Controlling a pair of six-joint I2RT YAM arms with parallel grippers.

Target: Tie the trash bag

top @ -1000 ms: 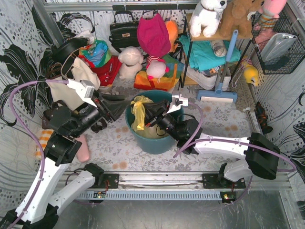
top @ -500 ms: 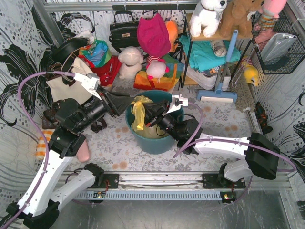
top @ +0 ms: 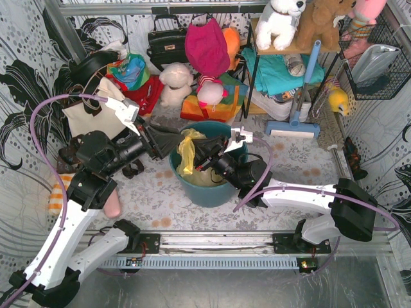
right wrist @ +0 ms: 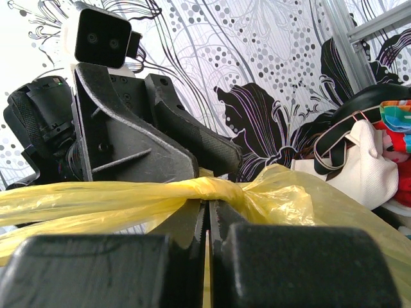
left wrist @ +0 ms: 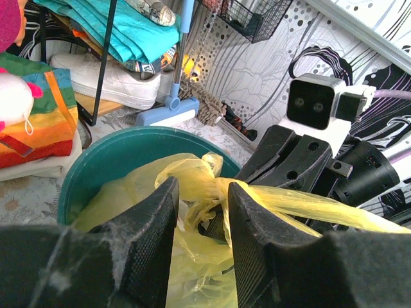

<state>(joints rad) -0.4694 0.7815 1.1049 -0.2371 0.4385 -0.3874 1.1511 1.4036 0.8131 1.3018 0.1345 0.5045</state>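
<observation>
The yellow trash bag (top: 187, 151) sits in a round teal bin (top: 212, 190), its top drawn up into a twisted strand. My right gripper (top: 203, 154) reaches over the bin's rim from the right. In the right wrist view it (right wrist: 207, 208) is shut on a thin fold of the bag (right wrist: 282, 192), and the twisted strand lies across its tips. My left gripper (top: 171, 142) hovers at the bin's left rim. In the left wrist view its jaws (left wrist: 202, 208) stand open, the bag (left wrist: 186, 176) bunched just beyond them and one strand running over the right finger (left wrist: 257, 224).
Behind the bin lie a colourful tote (top: 209, 106), plush toys (top: 174, 83), a black handbag (top: 167, 40) and a white bag (top: 96, 112). A shelf rack (top: 282, 70) and a blue broom (top: 297, 122) stand at the back right. The arms' rail (top: 212, 247) runs along the near edge.
My left arm has shifted slightly right, its gripper still at the bin's left rim. The right gripper and the bag strand have stayed where they were.
</observation>
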